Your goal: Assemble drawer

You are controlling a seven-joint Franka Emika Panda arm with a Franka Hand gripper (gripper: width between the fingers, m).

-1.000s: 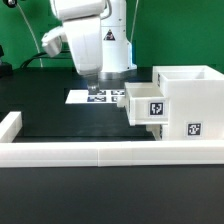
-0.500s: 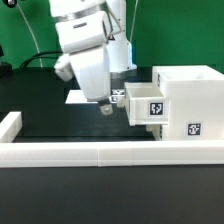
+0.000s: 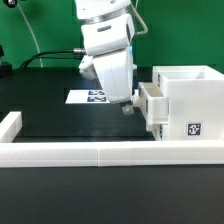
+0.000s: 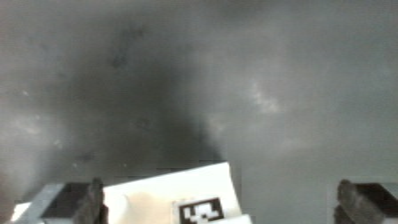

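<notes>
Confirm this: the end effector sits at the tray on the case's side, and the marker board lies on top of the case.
Wrong about the marker board: the exterior view shows it flat on the black table behind the arm, not on the case. The end effector is at the tray.

The black table (image 3: 60, 120) carries the marker board (image 3: 88, 97) and the drawer case (image 3: 192, 105).

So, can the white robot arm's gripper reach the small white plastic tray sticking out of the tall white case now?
Probably yes: the gripper is right beside the small white tray, with nothing between them.
</notes>
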